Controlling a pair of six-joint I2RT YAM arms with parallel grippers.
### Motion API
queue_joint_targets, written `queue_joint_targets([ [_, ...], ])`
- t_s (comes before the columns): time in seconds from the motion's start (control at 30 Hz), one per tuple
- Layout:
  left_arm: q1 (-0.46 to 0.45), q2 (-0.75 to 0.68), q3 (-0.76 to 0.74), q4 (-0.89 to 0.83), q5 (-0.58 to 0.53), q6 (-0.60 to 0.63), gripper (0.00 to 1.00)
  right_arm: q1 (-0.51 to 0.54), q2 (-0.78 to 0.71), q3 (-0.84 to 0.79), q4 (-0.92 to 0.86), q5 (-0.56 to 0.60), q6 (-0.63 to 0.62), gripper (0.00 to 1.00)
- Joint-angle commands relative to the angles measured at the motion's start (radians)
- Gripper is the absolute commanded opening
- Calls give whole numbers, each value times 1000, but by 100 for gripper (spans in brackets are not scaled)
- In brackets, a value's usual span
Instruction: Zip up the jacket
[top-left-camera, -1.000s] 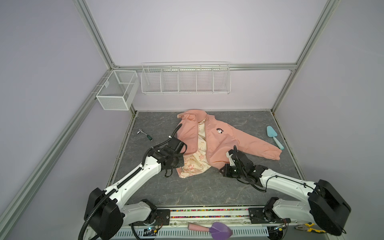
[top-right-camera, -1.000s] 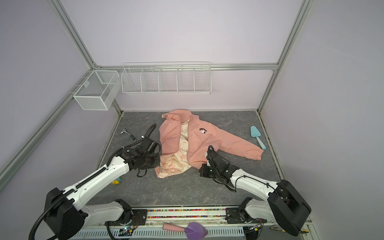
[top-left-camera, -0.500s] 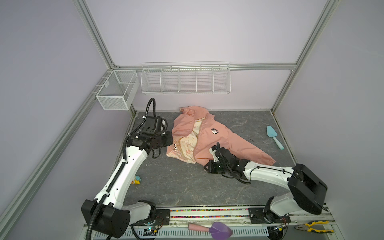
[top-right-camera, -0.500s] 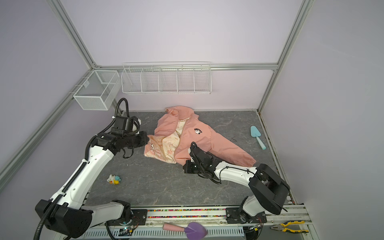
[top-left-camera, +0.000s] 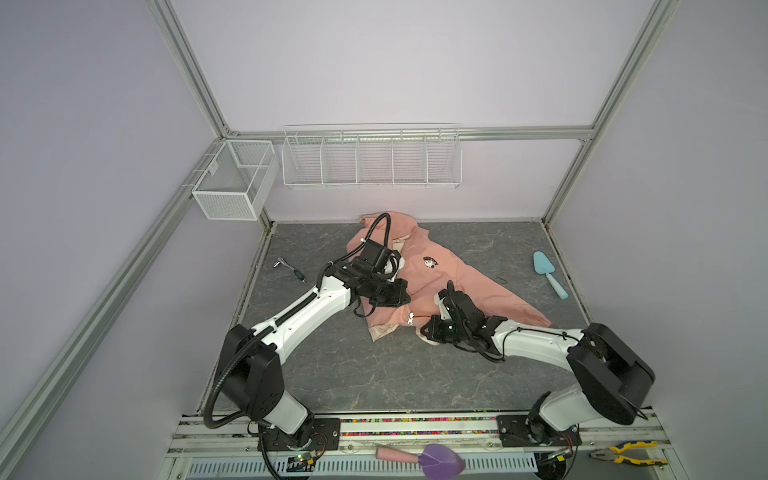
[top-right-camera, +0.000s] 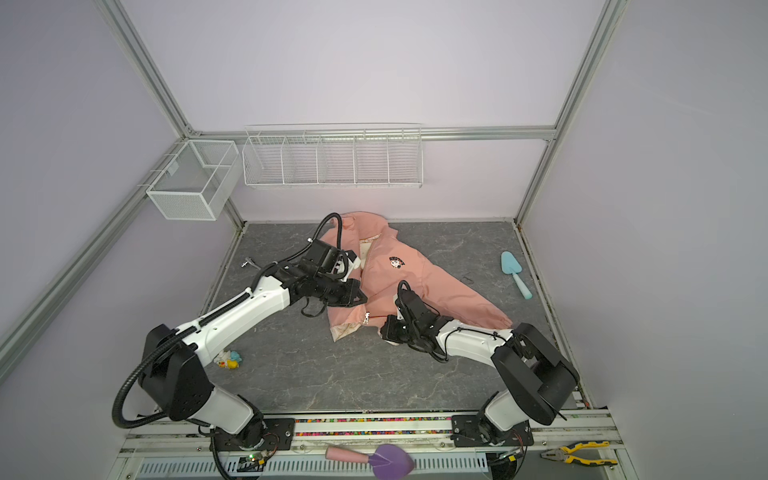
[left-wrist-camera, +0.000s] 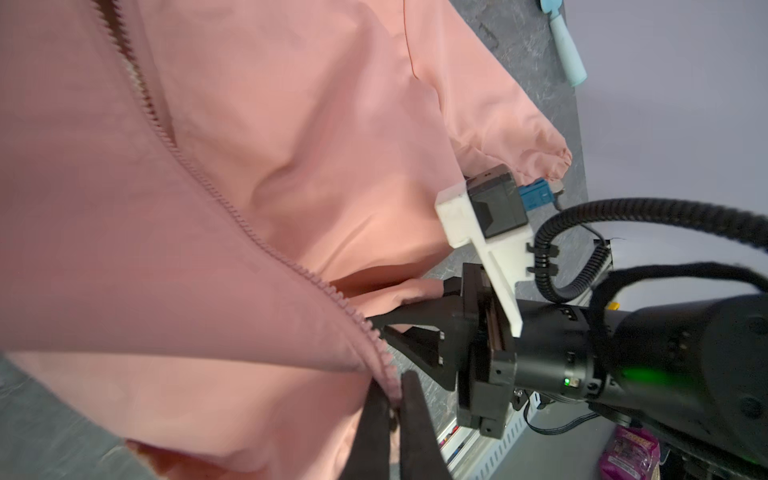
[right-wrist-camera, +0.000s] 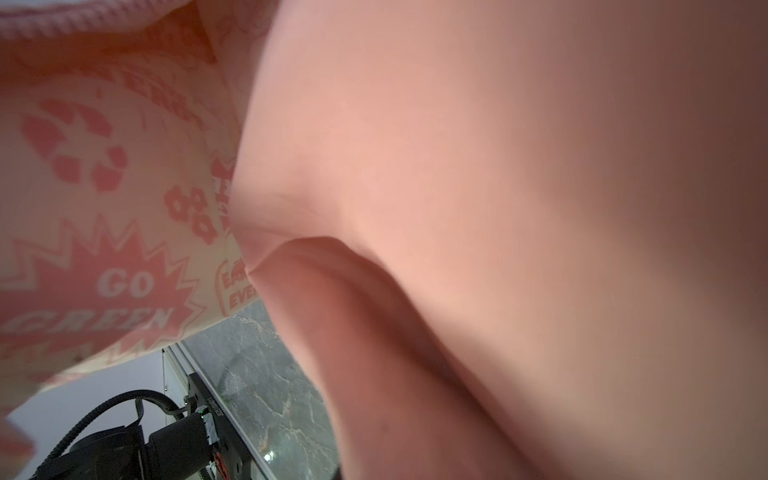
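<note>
Pale lilac walls (top-left-camera: 374, 62) in aluminium framing close round a grey marbled worktop (top-left-camera: 374, 374), with white wire baskets (top-left-camera: 370, 156) hung on the far wall at twelve o'clock. The jacket (top-left-camera: 478, 286) lies crumpled from the centre towards twelve, one sleeve trailing to three. The left jaws are closed on its zip edge (left-wrist-camera: 291, 266); the right jaws are pinched tight on its hem. Its lining (right-wrist-camera: 104, 208) reads "GO GREEN"; the chest badge (top-left-camera: 431, 262) lettering is too small to read. A teal trowel (top-left-camera: 548, 274) lies at two.
</note>
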Motion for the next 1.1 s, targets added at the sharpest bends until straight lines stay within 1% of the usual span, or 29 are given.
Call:
queue_joint_targets([
  [0.0, -24, 54, -10, 92, 46, -31, 0, -14, -40, -33, 36, -22, 1, 6],
  [0.07, -28, 98, 0, 98, 62, -44, 0, -16, -36, -38, 38, -24, -1, 6],
  [0.2, -37, 157, -37, 173, 41, -95, 0, -20, -6, -51, 50, -24, 8, 6],
  [0.33, -40, 108, -137, 276, -11, -174, 21, -31, 19, -81, 80, -32, 16, 6],
  [0.37, -40, 89, -166, 303, -23, -198, 24, -33, 22, -86, 86, -31, 16, 6],
  [0.5, -43, -5, -334, 460, -65, -329, 32, -32, 43, -94, 112, -42, 16, 6],
  [0.6, -48, -85, -416, 498, -112, -371, 33, -33, 56, -96, 127, -51, 17, 6],
  [0.77, -64, -223, -458, 454, -191, -356, 34, -32, 61, -97, 132, -59, 11, 6],
  [0.93, -138, -344, -492, 442, -324, -304, 34, -32, 57, -95, 136, -62, 8, 6],
  [1.03, -144, -427, -511, 451, -392, -263, 34, -33, 45, -94, 127, -62, 4, 6],
  [1.07, -144, -458, -516, 453, -418, -250, 36, -34, 41, -92, 121, -60, 0, 6],
])
